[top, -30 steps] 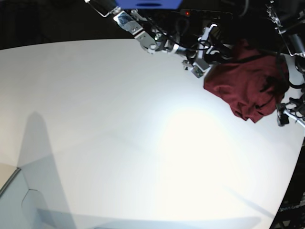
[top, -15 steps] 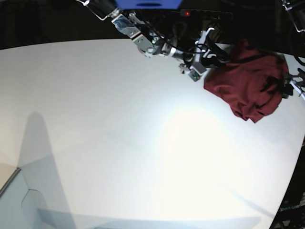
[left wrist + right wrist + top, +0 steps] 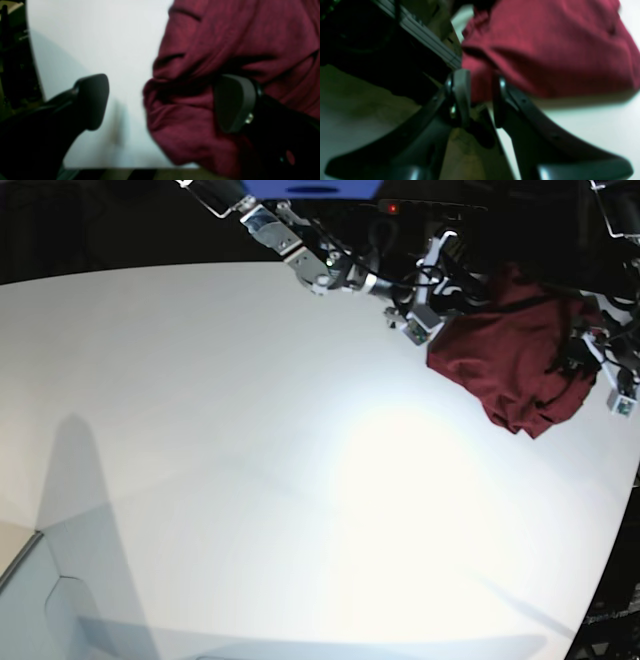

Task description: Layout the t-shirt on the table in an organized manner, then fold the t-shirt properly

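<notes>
The maroon t-shirt [image 3: 510,360] lies in a crumpled heap at the far right of the white table [image 3: 250,440]. My left gripper [image 3: 162,102] is open wide at the heap's right side. One finger [image 3: 92,100] hovers over bare table [image 3: 100,37], while the other finger [image 3: 232,102] rests on the t-shirt [image 3: 225,50]. In the base view the left gripper [image 3: 585,355] overlaps the cloth's right edge. My right gripper [image 3: 480,97] stands at the t-shirt's [image 3: 545,50] back left edge, jaws narrowly apart with nothing held between them. In the base view the right gripper [image 3: 468,288] sits there.
The table's back edge and a dark frame [image 3: 427,42] lie close behind the right gripper. The curved right edge of the table [image 3: 625,510] runs just past the heap. A long shadow [image 3: 90,520] falls across the front left.
The left arm has shifted along the heap's right edge. The right arm swung slightly left and came back. The shirt keeps its crumpled shape.
</notes>
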Robot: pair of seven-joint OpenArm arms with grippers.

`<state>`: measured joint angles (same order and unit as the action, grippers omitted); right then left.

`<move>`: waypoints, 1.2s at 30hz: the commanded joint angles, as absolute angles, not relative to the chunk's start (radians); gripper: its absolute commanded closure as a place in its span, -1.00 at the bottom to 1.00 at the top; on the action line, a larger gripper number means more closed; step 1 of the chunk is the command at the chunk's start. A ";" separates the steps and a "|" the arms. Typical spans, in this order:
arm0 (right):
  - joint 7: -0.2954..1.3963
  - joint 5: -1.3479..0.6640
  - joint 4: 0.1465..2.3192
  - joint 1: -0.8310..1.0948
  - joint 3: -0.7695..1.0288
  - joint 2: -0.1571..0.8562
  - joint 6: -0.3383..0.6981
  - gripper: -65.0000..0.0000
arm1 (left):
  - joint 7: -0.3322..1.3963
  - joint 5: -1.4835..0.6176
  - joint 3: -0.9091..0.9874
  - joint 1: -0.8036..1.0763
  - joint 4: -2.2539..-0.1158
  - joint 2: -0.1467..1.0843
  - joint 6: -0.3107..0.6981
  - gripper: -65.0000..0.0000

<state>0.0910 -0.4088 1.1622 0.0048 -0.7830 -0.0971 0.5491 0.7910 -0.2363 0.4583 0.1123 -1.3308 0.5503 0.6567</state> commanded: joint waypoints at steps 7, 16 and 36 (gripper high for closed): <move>0.065 -0.429 1.162 -0.010 -0.776 -0.094 0.565 0.57 | 0.774 -0.251 0.389 0.119 -1.351 0.522 0.657 -1.00; 0.064 -0.430 1.084 -0.093 -0.773 -0.038 0.564 0.57 | 0.776 -0.116 0.389 0.125 -1.359 0.421 0.667 -1.00; 0.064 -0.430 1.052 -0.214 -0.463 0.093 0.565 0.57 | 0.871 -0.182 0.438 0.143 -1.627 0.398 0.668 -1.00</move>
<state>0.0937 -0.4160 1.0340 -0.1909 -0.4683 0.0975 0.5564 0.8894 -0.1814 0.4244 0.1585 -1.6077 0.3767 0.6758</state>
